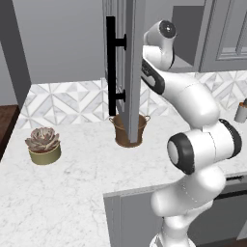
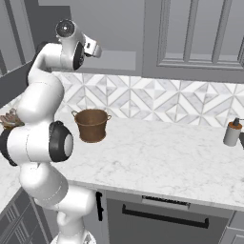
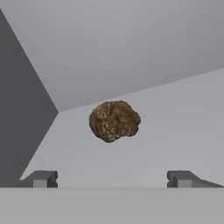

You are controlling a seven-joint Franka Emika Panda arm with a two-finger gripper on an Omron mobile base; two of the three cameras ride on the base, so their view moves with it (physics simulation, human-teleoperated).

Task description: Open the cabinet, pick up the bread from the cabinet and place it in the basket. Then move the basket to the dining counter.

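Note:
The cabinet door (image 1: pixel 132 62) stands swung open, seen edge-on with its long black bar handle (image 1: pixel 111 65) facing me. My arm reaches up into the open cabinet. In the hand view the bread (image 3: pixel 114 120), a small rough brown lump, lies on the grey cabinet shelf straight ahead, a short way beyond my gripper (image 3: pixel 111 179). The gripper is open, with its fingertips (image 3: pixel 41 179) spread wide and nothing between them. The brown basket (image 1: pixel 129 129) (image 2: pixel 91 125) stands on the marble worktop partly behind the open door in the left view, against the tiled backsplash.
An olive pot of pinkish succulent (image 1: pixel 43 144) (image 2: pixel 8 118) sits on the worktop (image 2: pixel 157 152) left of the basket. A soap dispenser (image 2: pixel 232 132) stands far right. The open door partly hides the basket in the left view. A second barred cabinet door (image 2: pixel 190 33) is shut at the right.

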